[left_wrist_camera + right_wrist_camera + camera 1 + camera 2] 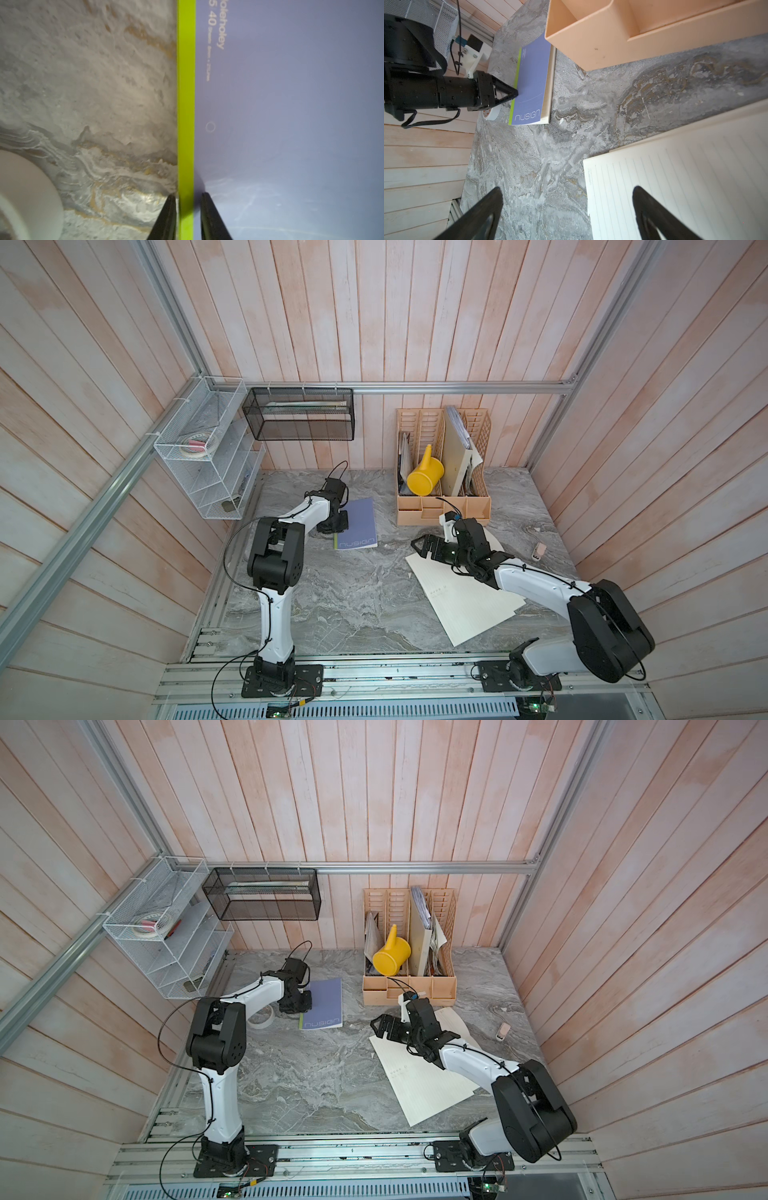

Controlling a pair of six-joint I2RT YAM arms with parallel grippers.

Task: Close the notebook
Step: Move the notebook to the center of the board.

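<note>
While the closed notebook (358,522) is lying flat toward the far left of the tabletop (332,597), the left pincer (187,196) is pointing at its green spine edge, jaws slightly apart; the right pincer (566,189) is hanging wide apart and empty over a lined sheet (457,605), near right.

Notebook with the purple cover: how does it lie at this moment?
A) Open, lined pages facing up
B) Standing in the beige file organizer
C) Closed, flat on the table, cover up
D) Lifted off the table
C: in both top views the notebook lies flat on the marble table with its purple nusign cover facing up and no open spread showing.
</note>
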